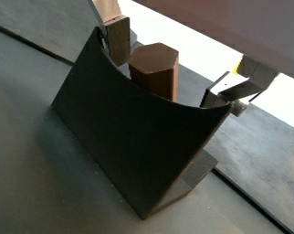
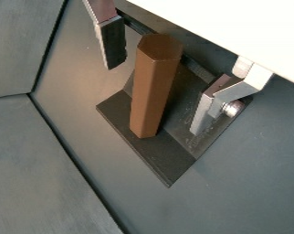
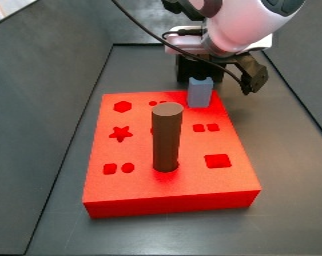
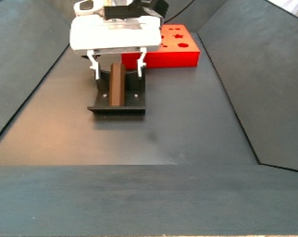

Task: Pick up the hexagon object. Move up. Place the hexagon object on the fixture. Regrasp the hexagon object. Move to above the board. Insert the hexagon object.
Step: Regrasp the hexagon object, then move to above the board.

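Note:
The hexagon object (image 2: 153, 87), a slim reddish-brown hexagonal peg, stands on the fixture's base plate (image 2: 150, 151) beside its dark curved wall (image 1: 119, 137). It also shows in a wrist view (image 1: 153, 71) and in a side view (image 4: 118, 88). My gripper (image 2: 163, 73) is open around the peg, with one finger (image 2: 110, 41) on each side and a gap between each pad and the peg. The gripper (image 4: 118, 63) sits over the fixture (image 4: 118, 104), in front of the red board (image 4: 179, 46). In a side view the board (image 3: 137, 185) lies in front of my gripper (image 3: 212, 72), and the hexagon object is hidden.
A thick dark-brown cylinder (image 3: 167, 138) stands upright in the board. A short pale-blue peg (image 3: 200, 93) stands at the board's far edge. Sloping dark walls (image 4: 238, 83) enclose the floor on both sides.

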